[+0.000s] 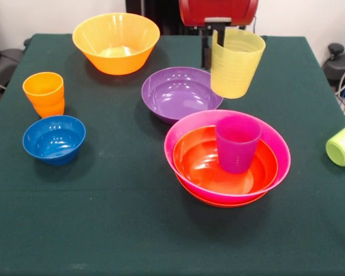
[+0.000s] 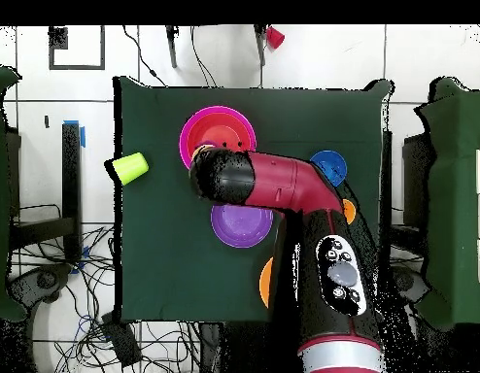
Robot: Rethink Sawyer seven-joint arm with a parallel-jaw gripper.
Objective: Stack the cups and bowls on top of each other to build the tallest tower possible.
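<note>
My gripper (image 1: 211, 53) hangs from the red arm (image 1: 218, 11) and is shut on the rim of a yellow cup (image 1: 236, 63). It holds the cup upright in the air, above the back edge of the tower's pink bowl. The tower is a red-orange bowl (image 1: 218, 202) at the bottom, a pink bowl (image 1: 184, 123) in it, a second red-orange bowl (image 1: 198, 161) inside that, and a purple cup (image 1: 237, 144) standing upright in the middle. In the overhead view the arm (image 2: 273, 185) hides the gripper and part of the pink bowl (image 2: 217, 121).
A large yellow-orange bowl (image 1: 116, 43) stands at the far left. Nested orange cups (image 1: 44, 93) and a small blue bowl (image 1: 53, 139) stand at the left. A lime green cup (image 1: 344, 144) lies on its side at the right edge of the table (image 1: 103, 218).
</note>
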